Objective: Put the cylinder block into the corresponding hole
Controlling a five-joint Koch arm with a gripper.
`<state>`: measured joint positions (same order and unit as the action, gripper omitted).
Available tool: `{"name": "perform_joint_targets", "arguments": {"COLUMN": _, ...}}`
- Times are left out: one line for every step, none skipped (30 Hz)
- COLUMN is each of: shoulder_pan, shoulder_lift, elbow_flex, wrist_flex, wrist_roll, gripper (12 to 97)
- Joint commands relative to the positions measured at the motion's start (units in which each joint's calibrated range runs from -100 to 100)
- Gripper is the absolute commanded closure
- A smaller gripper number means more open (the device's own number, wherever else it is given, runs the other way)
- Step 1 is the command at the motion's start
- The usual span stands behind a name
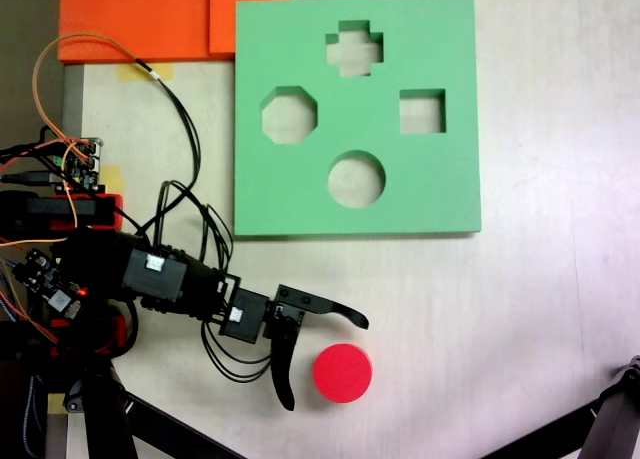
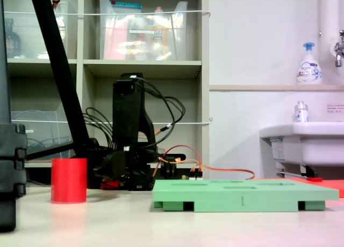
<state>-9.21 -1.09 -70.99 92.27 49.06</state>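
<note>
We can read a "1" on the green board's edge; the print on the soap bottle [image 2: 309, 64] and the wall notice [image 2: 334, 109] is too small.

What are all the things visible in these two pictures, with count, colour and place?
cylinder block: one, red, on the table below the board, at the tips of the open jaws
foam board: one, green, flat on the table, with round hole, octagon, square and cross cutouts
foam sheets: orange, top left corner
soap bottle: one, white and blue, on the ledge above the sink
shelves: behind the arm
gripper: one, black, open
</note>
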Motion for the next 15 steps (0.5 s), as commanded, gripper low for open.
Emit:
{"name": "perform_joint_targets", "arguments": {"shoulder_pan": 0.0, "shoulder_lift": 2.77, "elbow_flex": 3.2, "wrist_flex": 7.35, "wrist_roll": -0.05, "gripper": 13.5}}
{"name": "perform_joint_targets", "arguments": {"shoulder_pan": 0.05, "shoulder_lift": 4.17, "elbow_flex": 4.29, "wrist_flex": 7.35, "wrist_roll": -0.05, "gripper": 14.2}}
{"name": "perform_joint_targets", "arguments": {"shoulder_pan": 0.15, "shoulder_lift": 5.7, "elbow_flex": 5.39, "wrist_flex": 7.35, "wrist_roll": -0.05, "gripper": 14.8}}
{"name": "perform_joint_targets", "arguments": {"shoulder_pan": 0.2, "shoulder_lift": 6.12, "elbow_flex": 5.59, "wrist_flex": 7.35, "wrist_roll": 0.0, "gripper": 19.1}}
{"name": "perform_joint_targets", "arguments": {"shoulder_pan": 0.2, "shoulder_lift": 6.26, "elbow_flex": 5.49, "wrist_flex": 7.35, "wrist_roll": 0.0, "gripper": 26.6}}
{"name": "perform_joint_targets", "arguments": {"shoulder_pan": 0.24, "shoulder_lift": 6.26, "elbow_flex": 5.39, "wrist_flex": 7.35, "wrist_roll": 0.0, "gripper": 36.7}}
{"name": "perform_joint_targets", "arguments": {"shoulder_pan": 0.24, "shoulder_lift": 6.4, "elbow_flex": 4.79, "wrist_flex": 7.44, "wrist_roll": 0.0, "gripper": 46.9}}
{"name": "perform_joint_targets", "arguments": {"shoulder_pan": 0.2, "shoulder_lift": 6.4, "elbow_flex": 4.29, "wrist_flex": 7.73, "wrist_roll": 0.0, "gripper": 55.1}}
{"name": "perform_joint_targets", "arguments": {"shoulder_pan": 0.15, "shoulder_lift": 6.4, "elbow_flex": 3.8, "wrist_flex": 7.73, "wrist_roll": 0.0, "gripper": 61.7}}
{"name": "perform_joint_targets", "arguments": {"shoulder_pan": 0.15, "shoulder_lift": 6.54, "elbow_flex": 3.2, "wrist_flex": 7.73, "wrist_roll": 0.0, "gripper": 66.4}}
{"name": "perform_joint_targets", "arguments": {"shoulder_pan": 0.15, "shoulder_lift": 6.68, "elbow_flex": 2.7, "wrist_flex": 7.73, "wrist_roll": 0.0, "gripper": 67.8}}
{"name": "perform_joint_targets", "arguments": {"shoulder_pan": 0.15, "shoulder_lift": 6.68, "elbow_flex": 2.5, "wrist_flex": 7.73, "wrist_roll": 0.0, "gripper": 69.1}}
{"name": "perform_joint_targets", "arguments": {"shoulder_pan": 0.2, "shoulder_lift": 6.68, "elbow_flex": 2.2, "wrist_flex": 7.73, "wrist_roll": 0.0, "gripper": 70.2}}
{"name": "perform_joint_targets", "arguments": {"shoulder_pan": 0.24, "shoulder_lift": 6.68, "elbow_flex": 2.0, "wrist_flex": 7.73, "wrist_roll": 0.0, "gripper": 70.3}}
{"name": "perform_joint_targets", "arguments": {"shoulder_pan": 0.29, "shoulder_lift": 6.54, "elbow_flex": 1.9, "wrist_flex": 7.73, "wrist_roll": 0.0, "gripper": 70.3}}
